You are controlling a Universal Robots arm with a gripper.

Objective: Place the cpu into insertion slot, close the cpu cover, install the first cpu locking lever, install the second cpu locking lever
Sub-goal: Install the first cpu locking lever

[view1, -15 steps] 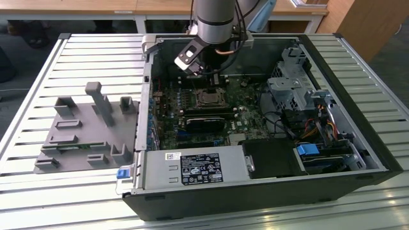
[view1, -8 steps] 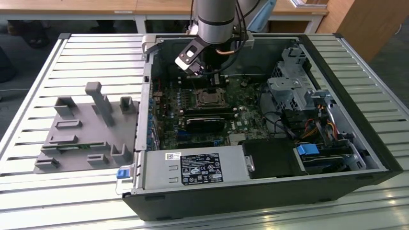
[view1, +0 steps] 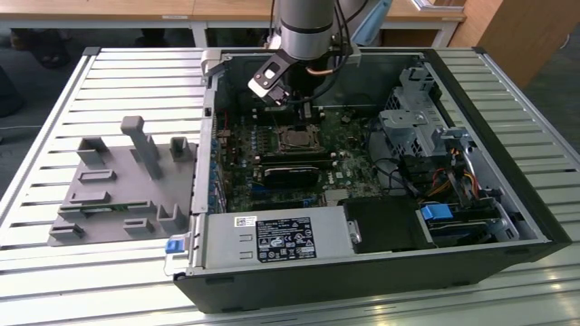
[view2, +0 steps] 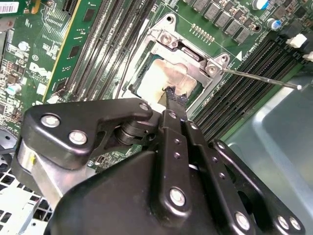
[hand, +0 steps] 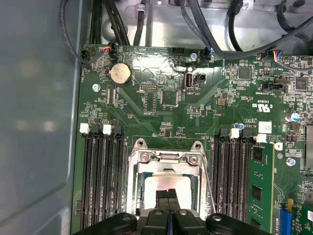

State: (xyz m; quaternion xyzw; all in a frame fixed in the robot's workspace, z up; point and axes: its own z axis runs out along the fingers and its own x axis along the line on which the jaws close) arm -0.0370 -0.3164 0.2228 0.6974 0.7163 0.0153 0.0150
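**The cpu (view2: 161,78) lies in the insertion slot (view2: 149,36), with the closed gripper (view2: 171,94) resting on it**

In the exterior view, one arm (view1: 303,27) reaches down into one open computer case (view1: 363,285) on the slatted table (view1: 91,285). One grey fixture (view1: 118,183) stands on the exterior view's left, well apart from the case. One power-supply box (view1: 272,241) sits along the case's near wall.

In the second wrist view, the two fingers are pressed together with nothing between them. Their dark tip touches the tan top of the chip near one edge. The cpu cover (view2: 188,49) appears to lie flat around the chip, its window framing it. One locking lever (view2: 259,78), a thin rod, angles out over the memory slots and looks unlatched.

In the first wrist view, the shut tips meet over the chip's middle. I count one chip, one socket, one cover and two lever rods beside the frame. There are two banks of memory slots (hand: 100,181), one on each side, plus one green memory module (hand: 258,181) and one coin battery (hand: 120,73).

To my eye, the danger is pressure. A hard or off-centre push could tilt the chip on the socket's contacts or scratch its top. The free rod could also catch a finger. With nothing latched, the cover could lift.
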